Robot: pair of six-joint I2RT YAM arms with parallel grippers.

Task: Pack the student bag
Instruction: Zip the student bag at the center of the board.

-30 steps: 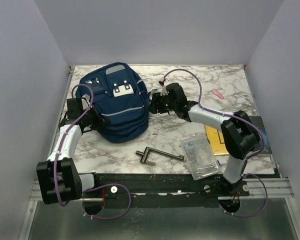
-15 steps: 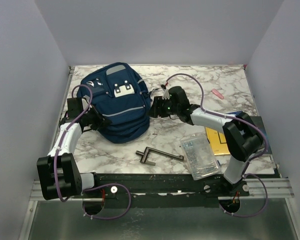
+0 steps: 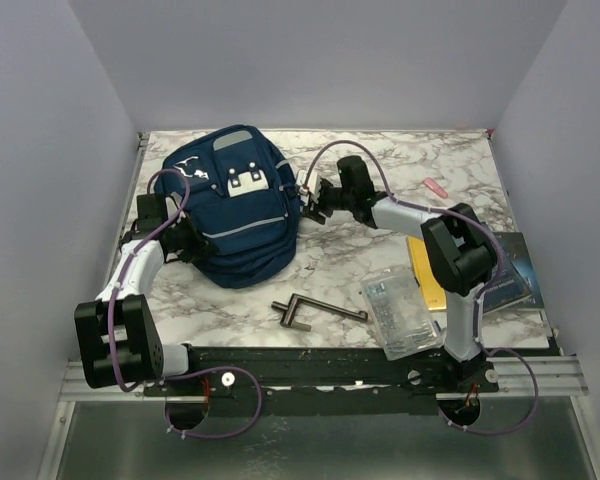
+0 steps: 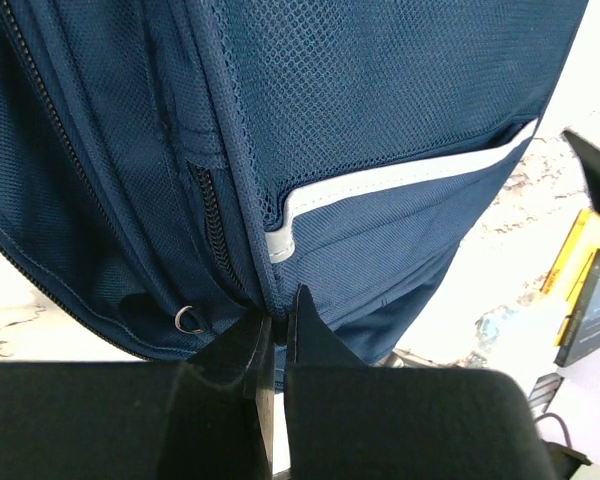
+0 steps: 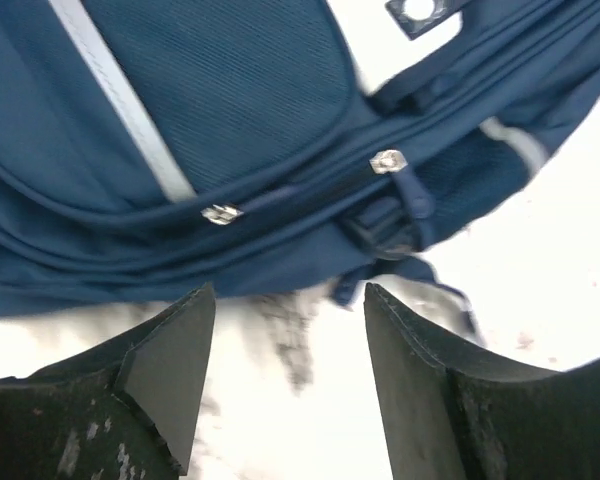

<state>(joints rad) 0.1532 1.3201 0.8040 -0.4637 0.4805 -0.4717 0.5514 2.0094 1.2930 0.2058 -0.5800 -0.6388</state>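
A: Status?
B: Nothing packed. Clear box [image 3: 400, 312], yellow book [image 3: 432, 290] and metal tool [image 3: 318, 308] lie on the bench [image 3: 330, 265], nearer the robot than both grippers.
A: Bag?
B: Student bag [image 3: 235, 205] looks zipped. Left gripper [image 4: 278, 322] pinches its side seam. Right gripper [image 5: 290, 300] gapes wide, zipper pulls [image 5: 388, 160] just ahead.

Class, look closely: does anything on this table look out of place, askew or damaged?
A dark metal T-handled tool lies between the student bag and the clear case. It looks odd among school things like the yellow book. Nothing looks spilled or damaged.
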